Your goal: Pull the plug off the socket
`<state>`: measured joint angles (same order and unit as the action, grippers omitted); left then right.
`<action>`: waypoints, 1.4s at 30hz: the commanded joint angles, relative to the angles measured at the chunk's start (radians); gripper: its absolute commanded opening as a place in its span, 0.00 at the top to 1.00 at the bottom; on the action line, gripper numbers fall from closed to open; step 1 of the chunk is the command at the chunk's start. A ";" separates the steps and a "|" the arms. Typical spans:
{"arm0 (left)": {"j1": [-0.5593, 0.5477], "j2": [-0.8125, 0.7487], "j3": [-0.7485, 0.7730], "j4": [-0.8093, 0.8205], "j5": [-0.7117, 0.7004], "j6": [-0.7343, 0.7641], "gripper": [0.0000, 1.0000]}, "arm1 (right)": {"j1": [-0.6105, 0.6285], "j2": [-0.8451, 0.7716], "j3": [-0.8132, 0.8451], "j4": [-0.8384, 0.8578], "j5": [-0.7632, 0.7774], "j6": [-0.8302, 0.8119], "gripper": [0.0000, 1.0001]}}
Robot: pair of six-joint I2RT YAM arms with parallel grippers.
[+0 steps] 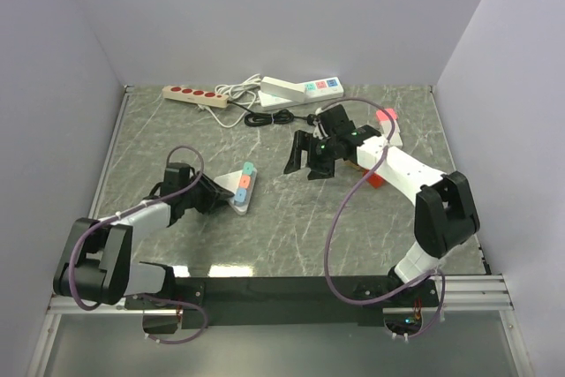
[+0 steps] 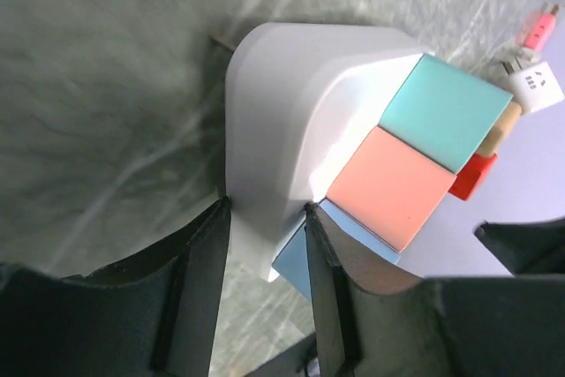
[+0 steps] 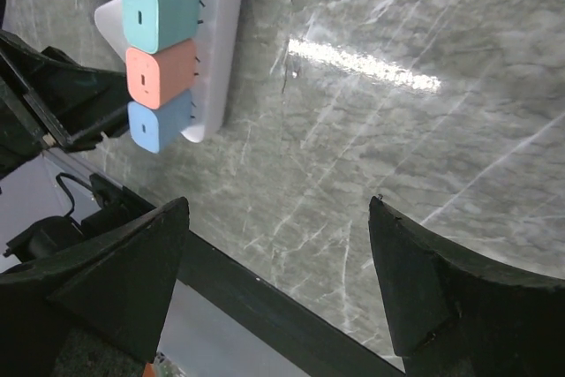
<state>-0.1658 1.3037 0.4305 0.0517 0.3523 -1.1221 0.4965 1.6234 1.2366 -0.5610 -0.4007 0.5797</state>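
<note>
A thin black cord (image 1: 265,118) lies in front of the white power strip (image 1: 300,93) at the back. Its end runs toward my right wrist, and I can make out the small black plug there. My left gripper (image 1: 214,193) is shut on the narrow end of a white triangular socket block (image 1: 240,187) carrying teal, salmon and blue cube plugs. In the left wrist view the fingers (image 2: 199,280) clamp the block (image 2: 282,112). My right gripper (image 1: 309,158) hangs open and empty over the table's middle; in its own view (image 3: 278,271) the block (image 3: 216,33) shows far off.
A beige power strip with red sockets (image 1: 196,94) and a white cord (image 1: 238,94) lie at the back left. A white adapter with pink parts (image 1: 388,125) and a red piece (image 1: 378,179) lie under my right arm. Walls close in on three sides.
</note>
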 commanded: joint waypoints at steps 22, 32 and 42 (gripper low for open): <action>-0.066 -0.429 0.089 -0.311 -0.202 0.097 0.21 | 0.292 0.332 0.437 -0.119 0.252 0.074 0.11; 0.188 -0.475 0.166 -0.443 -0.078 0.323 0.12 | 0.349 0.411 0.443 -0.076 0.326 0.147 0.27; 0.219 -0.481 0.116 -0.426 -0.019 0.338 0.12 | 0.350 0.496 0.537 -0.086 0.327 0.146 0.32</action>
<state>0.0475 0.8349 0.5591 -0.3870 0.2905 -0.8158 0.8444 2.0895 1.7084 -0.6529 -0.0959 0.7174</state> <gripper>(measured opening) 0.877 0.684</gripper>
